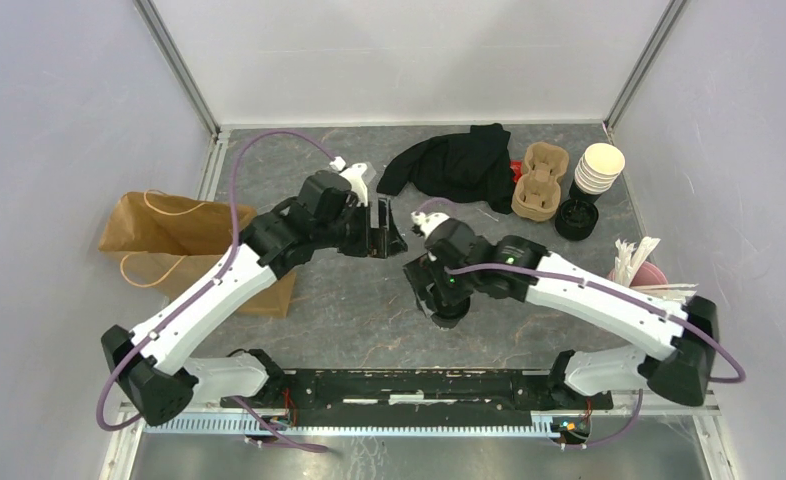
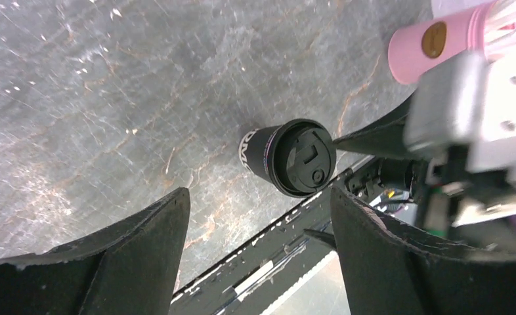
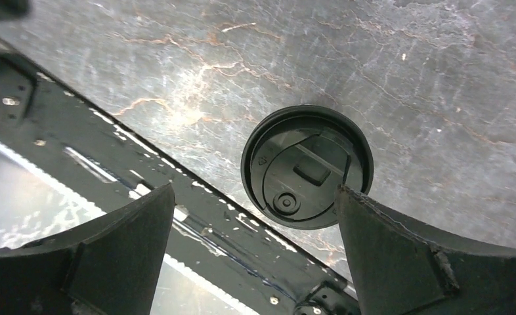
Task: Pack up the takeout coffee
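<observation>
One takeout coffee cup [image 3: 306,167], black with a black sip lid, stands upright on the grey table close to the near rail. My right gripper [image 3: 255,190] hovers over it, open, and the lid shows just beyond the right fingertip with nothing between the jaws. From above, the cup [image 1: 456,318] peeks out under the right gripper [image 1: 431,295]. My left gripper [image 1: 381,238] is open and empty farther back. In its wrist view the same cup [image 2: 297,157] lies well ahead of the left gripper [image 2: 258,197]. No second capped cup is in view.
A brown paper bag [image 1: 184,245] stands upright at the left. At the back are a black cloth [image 1: 454,165], a cardboard cup carrier [image 1: 539,180], stacked lidless cups [image 1: 599,168] and loose black lids [image 1: 576,218]. A pink holder [image 1: 641,272] with stirrers stands at the right.
</observation>
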